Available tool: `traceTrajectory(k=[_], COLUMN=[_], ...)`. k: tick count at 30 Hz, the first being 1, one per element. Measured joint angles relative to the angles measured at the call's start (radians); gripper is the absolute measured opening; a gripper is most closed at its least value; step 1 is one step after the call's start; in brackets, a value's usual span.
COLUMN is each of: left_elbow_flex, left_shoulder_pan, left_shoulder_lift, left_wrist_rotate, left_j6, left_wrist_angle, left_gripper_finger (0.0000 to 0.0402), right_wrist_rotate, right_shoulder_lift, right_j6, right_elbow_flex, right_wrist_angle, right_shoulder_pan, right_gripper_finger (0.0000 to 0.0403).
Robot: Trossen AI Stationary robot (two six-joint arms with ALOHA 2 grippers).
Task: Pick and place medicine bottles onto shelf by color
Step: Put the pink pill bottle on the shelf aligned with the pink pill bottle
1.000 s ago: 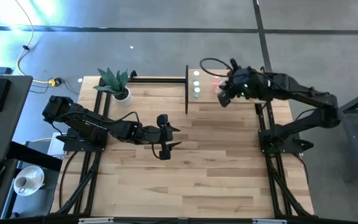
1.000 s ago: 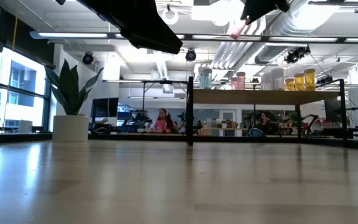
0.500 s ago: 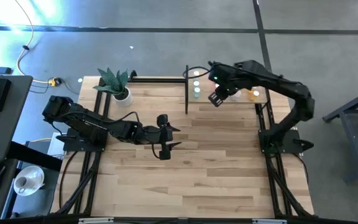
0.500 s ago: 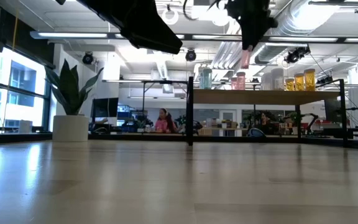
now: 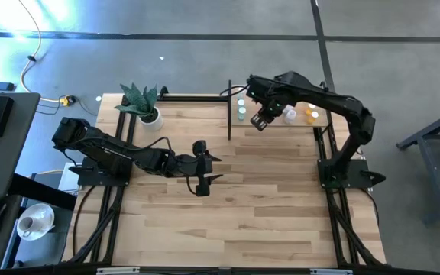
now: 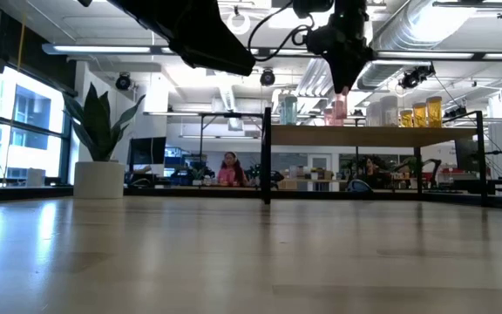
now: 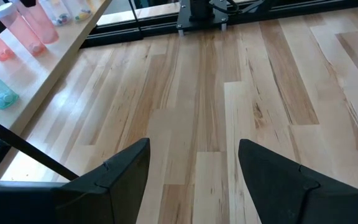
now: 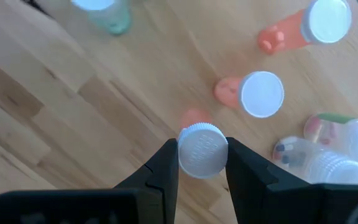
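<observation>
My right gripper [image 8: 201,163] points down over the shelf [image 5: 300,124], shut on a pink medicine bottle [image 6: 342,88]. The shelf [image 6: 364,134] is a light-wood board on black posts at the table's far right. Standing on it are teal bottles [image 5: 241,111], pink bottles [image 8: 261,94], clear ones [image 8: 328,163] and orange ones [image 6: 422,113]. My left gripper [image 5: 205,164] waits open near the middle of the table, and nothing lies between its fingers [image 7: 194,152]. My right gripper pinches the pink bottle's white cap [image 8: 202,148] between its two fingers. They come from above and point down. The bottle hangs upright below them, its pink body [image 8: 194,118] clear of the shelf board, next to the standing pink bottles.
A potted plant [image 5: 147,107] stands at the far left corner of the table. The shelf's black post [image 6: 267,157] marks its left end. Bare planked tabletop [image 5: 266,198] stretches between the arms and toward the near edge.
My right gripper has swung along the shelf toward the table's left and come down, tipping from a slant until it points down. The pink bottle went with it, from tilted high above the shelf to upright just over the board, beside the standing bottles.
</observation>
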Motion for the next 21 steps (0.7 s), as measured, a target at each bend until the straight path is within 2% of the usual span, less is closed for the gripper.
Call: traceTrajectory(k=[21], left_elbow_flex=[0.000], left_shoulder_pan=[0.000], left_shoulder_lift=[0.000], left_wrist_rotate=[0.000], left_j6=[0.000], left_wrist_angle=[0.000], left_gripper_finger=[0.0236], right_wrist_rotate=[0.000], right_shoulder_lift=[0.000], right_j6=[0.248], right_elbow_flex=[-0.001], right_wrist_angle=[-0.007], right_shoulder_pan=[-0.003], right_gripper_finger=[0.0092])
